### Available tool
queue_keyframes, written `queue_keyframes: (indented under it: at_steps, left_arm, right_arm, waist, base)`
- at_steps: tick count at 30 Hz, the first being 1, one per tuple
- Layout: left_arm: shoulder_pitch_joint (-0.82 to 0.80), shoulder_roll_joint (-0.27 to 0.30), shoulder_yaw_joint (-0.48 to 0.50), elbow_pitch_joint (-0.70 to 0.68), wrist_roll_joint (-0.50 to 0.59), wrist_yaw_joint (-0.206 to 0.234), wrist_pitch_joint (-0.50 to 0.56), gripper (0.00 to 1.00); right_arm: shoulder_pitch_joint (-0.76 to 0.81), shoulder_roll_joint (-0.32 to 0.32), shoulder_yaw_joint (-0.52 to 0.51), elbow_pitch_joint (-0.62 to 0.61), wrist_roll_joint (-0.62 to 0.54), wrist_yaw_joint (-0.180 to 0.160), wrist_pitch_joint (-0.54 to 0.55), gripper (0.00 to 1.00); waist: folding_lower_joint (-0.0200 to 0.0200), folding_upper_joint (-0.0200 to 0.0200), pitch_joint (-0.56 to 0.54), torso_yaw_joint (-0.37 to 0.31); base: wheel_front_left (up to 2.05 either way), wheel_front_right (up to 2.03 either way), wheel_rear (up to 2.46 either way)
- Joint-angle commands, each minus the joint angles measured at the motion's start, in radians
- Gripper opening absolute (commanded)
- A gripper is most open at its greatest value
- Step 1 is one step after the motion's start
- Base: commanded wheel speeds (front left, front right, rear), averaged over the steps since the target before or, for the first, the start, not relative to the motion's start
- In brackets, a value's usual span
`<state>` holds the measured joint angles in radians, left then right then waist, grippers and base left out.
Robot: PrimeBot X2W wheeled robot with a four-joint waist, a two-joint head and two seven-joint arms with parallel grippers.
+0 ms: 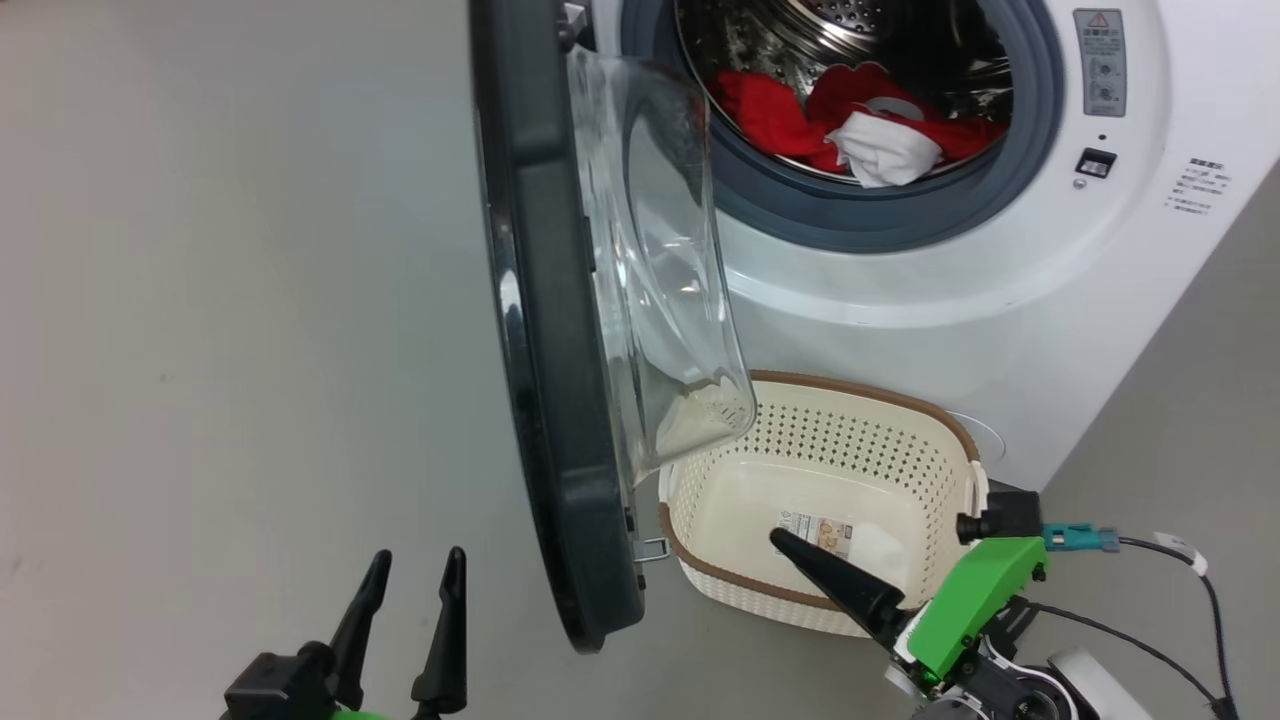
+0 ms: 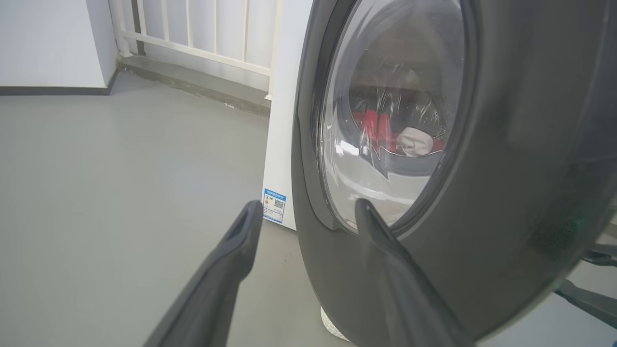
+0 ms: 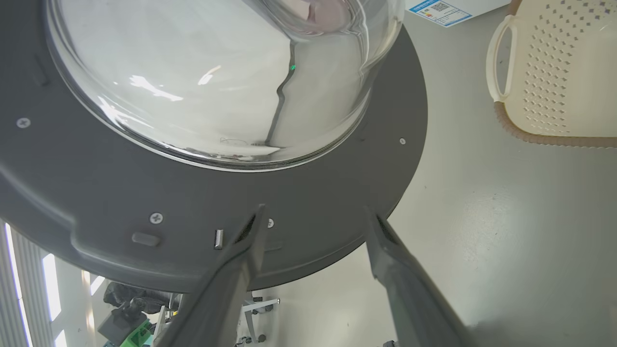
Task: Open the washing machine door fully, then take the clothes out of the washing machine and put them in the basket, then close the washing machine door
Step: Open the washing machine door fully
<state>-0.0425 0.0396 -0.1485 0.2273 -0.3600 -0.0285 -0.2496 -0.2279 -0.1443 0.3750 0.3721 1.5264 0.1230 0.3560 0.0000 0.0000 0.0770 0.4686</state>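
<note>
Gaping empty, the right pincer (image 3: pixel 315 212) is hovering beside the glossy black round glass door (image 1: pixel 550 350), which is standing unheld near the cream perforated basket (image 1: pixel 900 400) and risking drifting shut, blocking red clothes (image 1: pixel 860 120) lying in the white washing machine (image 1: pixel 950 330).

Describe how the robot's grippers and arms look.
The left gripper has two long, tapering black fingers on a black base. The right gripper has matching dark fingers, a bright green housing, a teal connector with black cables, and a pale forearm.
</note>
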Motion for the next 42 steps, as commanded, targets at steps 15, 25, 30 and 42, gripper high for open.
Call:
queue_keyframes:
  at_steps: [15,25,30,42]
  left_arm:
    - [-0.027,0.011,0.040,-0.016,0.008,-0.005,-0.012,1.00]
    - [-0.025,0.011,0.043,-0.014,0.007,-0.003,-0.012,1.00]
    - [-0.026,0.011,0.045,-0.016,0.008,-0.002,-0.012,1.00]
    - [-0.030,0.011,0.044,-0.019,0.006,-0.001,-0.012,1.00]
  right_arm:
    - [0.019,-0.146,0.151,0.029,-0.219,0.008,-0.365,1.00]
    - [-0.046,-0.214,0.287,0.149,-0.415,0.008,-0.614,1.00]
    - [-0.036,-0.186,0.143,0.125,-0.599,0.008,-0.617,1.00]
    - [0.091,-0.075,-0.118,-0.010,-1.028,0.008,-0.618,1.00]
  waist:
    - [0.0000,0.0000,0.010,-0.045]
    - [0.0000,0.0000,0.007,-0.046]
    - [0.0000,0.0000,0.012,-0.048]
    - [0.0000,0.0000,0.017,-0.045]
  base:
    - [0.00,0.00,0.00]
    - [0.00,0.00,0.00]
    - [0.00,0.00,0.00]
    - [0.00,0.00,0.00]
